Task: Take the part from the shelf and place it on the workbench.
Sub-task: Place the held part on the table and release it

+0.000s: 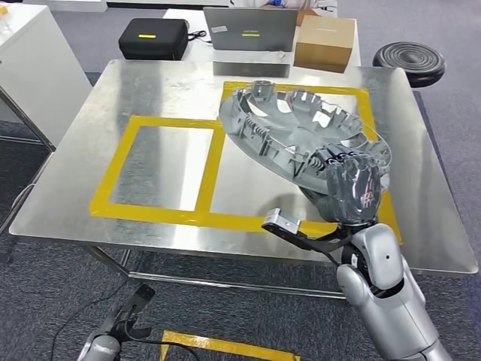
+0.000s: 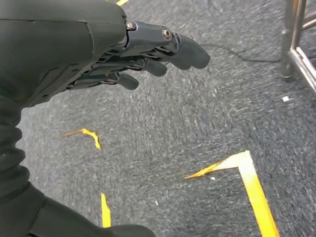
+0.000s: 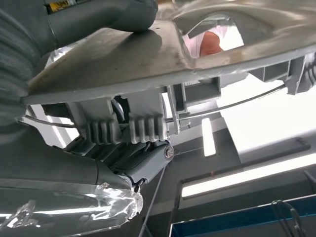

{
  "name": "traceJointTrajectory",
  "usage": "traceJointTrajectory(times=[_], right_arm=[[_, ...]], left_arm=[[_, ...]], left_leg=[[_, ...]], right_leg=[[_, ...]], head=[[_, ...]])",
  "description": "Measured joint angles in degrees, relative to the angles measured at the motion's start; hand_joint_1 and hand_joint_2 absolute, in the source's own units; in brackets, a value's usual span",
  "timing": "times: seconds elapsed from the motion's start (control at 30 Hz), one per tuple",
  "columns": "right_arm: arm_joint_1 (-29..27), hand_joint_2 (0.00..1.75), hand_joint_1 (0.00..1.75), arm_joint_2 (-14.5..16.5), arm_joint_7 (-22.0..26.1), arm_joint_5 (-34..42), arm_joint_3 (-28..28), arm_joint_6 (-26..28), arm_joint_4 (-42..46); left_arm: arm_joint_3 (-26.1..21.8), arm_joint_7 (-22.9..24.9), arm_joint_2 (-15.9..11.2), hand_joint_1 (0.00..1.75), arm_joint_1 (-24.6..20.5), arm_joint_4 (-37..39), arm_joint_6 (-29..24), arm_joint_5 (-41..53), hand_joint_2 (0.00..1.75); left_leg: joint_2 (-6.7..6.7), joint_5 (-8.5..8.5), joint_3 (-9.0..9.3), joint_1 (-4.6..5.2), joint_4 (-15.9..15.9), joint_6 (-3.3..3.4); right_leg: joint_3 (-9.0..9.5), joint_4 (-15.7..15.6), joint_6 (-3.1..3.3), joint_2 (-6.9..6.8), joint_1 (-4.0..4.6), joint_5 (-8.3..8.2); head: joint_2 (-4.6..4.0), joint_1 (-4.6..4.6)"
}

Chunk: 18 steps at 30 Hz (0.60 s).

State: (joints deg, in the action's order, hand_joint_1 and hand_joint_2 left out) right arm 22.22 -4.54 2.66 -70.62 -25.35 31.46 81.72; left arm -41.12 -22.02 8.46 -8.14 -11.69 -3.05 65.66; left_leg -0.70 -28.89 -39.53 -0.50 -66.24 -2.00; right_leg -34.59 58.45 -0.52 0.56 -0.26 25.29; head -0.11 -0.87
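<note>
The part is a grey plastic wheel cover (image 1: 294, 131), held tilted above the steel workbench (image 1: 170, 90), over the right one of two yellow-taped squares (image 1: 216, 218). My right hand (image 1: 352, 188) grips its near rim from the front right edge of the table. In the right wrist view the cover's ribbed rim (image 3: 149, 64) lies between the thumb and the fingers (image 3: 149, 160). My left hand (image 2: 156, 54) hangs low beside the table over the dark carpet, its fingers stretched out and holding nothing.
At the back of the bench stand a black case (image 1: 153, 37), a laptop (image 1: 249, 30) and a cardboard box (image 1: 325, 43). A black round stool (image 1: 409, 60) is at the far right. Yellow tape marks (image 2: 253, 187) lie on the carpet; a table leg (image 2: 292, 39) is near my left hand.
</note>
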Motion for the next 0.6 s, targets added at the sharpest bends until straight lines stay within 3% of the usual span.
traceJointTrajectory(times=[0.07,0.1,0.13,0.2,0.23,0.3,0.4,0.47,0.53,0.57,0.6], right_arm=[[0.2,1.75,1.75,0.0,0.0,0.0,-0.2,-0.1,-0.3],[0.3,1.75,1.75,0.0,0.0,0.0,-0.2,-0.1,-0.5],[0.3,1.75,1.75,0.0,0.0,0.0,-0.3,-0.1,-0.6],[0.4,1.75,1.75,0.0,0.0,0.0,-0.4,-0.2,-0.8],[0.6,1.75,1.75,0.1,0.0,0.0,-0.5,-0.2,-0.8],[1.0,1.75,1.75,0.1,0.0,0.0,-0.7,-0.1,-0.9],[1.2,1.75,1.75,0.1,0.0,0.0,-1.0,-0.1,-1.0],[1.2,1.75,1.75,0.1,0.0,0.0,-1.1,-0.2,-1.0],[1.1,1.75,1.75,0.1,0.0,0.0,-1.3,-0.2,-1.2],[1.1,1.75,1.75,0.1,0.0,0.0,-1.4,-0.2,-1.3],[1.0,1.75,1.75,0.1,0.0,0.0,-1.4,-0.2,-1.4]], left_arm=[[0.3,0.0,0.0,0.0,0.0,0.0,0.0,0.0,1.75],[0.4,0.0,0.0,0.0,0.0,0.0,0.0,0.0,1.75],[0.5,0.0,0.0,0.0,0.0,0.0,0.0,0.0,1.75],[0.6,0.0,-0.1,0.0,0.0,0.0,0.0,0.0,1.75],[0.7,0.0,0.0,0.0,-0.1,0.0,0.1,0.0,1.75],[0.7,0.0,0.0,0.0,-0.2,0.0,0.1,0.0,1.75],[0.7,0.0,0.0,0.0,-0.1,0.0,0.2,0.0,1.75],[0.7,0.0,0.0,0.0,-0.1,0.0,0.2,0.0,1.75],[0.7,0.0,-0.1,0.0,0.0,0.0,0.2,0.0,1.75],[0.7,0.0,-0.1,0.0,0.1,0.0,0.2,0.0,1.75],[0.7,0.0,-0.1,0.0,0.2,0.0,0.2,0.0,1.75]], left_leg=[[0.01,-2.07,-3.36,-0.04,-6.5,-0.18],[0.02,-1.6,-3.99,-0.04,-7.3,-0.17],[0.02,-0.04,-3.59,-0.04,-6.0,-0.1],[0.1,4.41,-0.82,-0.05,0.7,0.11],[0.14,5.69,0.68,-0.07,4.2,0.27],[0.15,6.09,2.05,-0.05,7.6,0.75],[0.02,5.59,2.26,-0.13,8.0,1.76],[-0.02,5.53,2.5,-0.3,8.1,2.32],[-0.04,5.39,2.65,-0.25,8.1,2.62],[-0.04,5.28,2.77,-0.21,8.1,2.68],[-0.06,5.16,2.95,-0.19,8.1,2.72]], right_leg=[[0.08,0.0,0.16,-0.02,0.01,0.1],[0.17,0.0,0.18,0.0,0.01,0.17],[0.32,0.0,0.15,0.02,0.01,0.27],[0.63,0.1,-0.15,0.07,0.07,0.61],[0.62,0.2,-0.39,0.12,0.21,0.81],[0.36,0.4,-0.87,0.19,0.51,1.07],[0.03,0.9,-1.58,0.05,0.49,1.69],[-1.86,4.9,-2.07,-0.07,0.41,4.06],[-5.6,12.6,-2.26,-0.1,0.37,7.46],[-7.31,15.8,-2.26,-0.1,0.36,8.27],[-8.21,17.0,-2.21,-0.1,0.36,7.9]], head=[[0.0,-0.04],[0.0,-0.07],[0.0,-0.08],[0.0,-0.1],[0.0,-0.13],[0.0,-0.14],[0.0,-0.09],[0.0,0.11],[0.0,0.25],[0.0,0.24],[0.0,0.25]])
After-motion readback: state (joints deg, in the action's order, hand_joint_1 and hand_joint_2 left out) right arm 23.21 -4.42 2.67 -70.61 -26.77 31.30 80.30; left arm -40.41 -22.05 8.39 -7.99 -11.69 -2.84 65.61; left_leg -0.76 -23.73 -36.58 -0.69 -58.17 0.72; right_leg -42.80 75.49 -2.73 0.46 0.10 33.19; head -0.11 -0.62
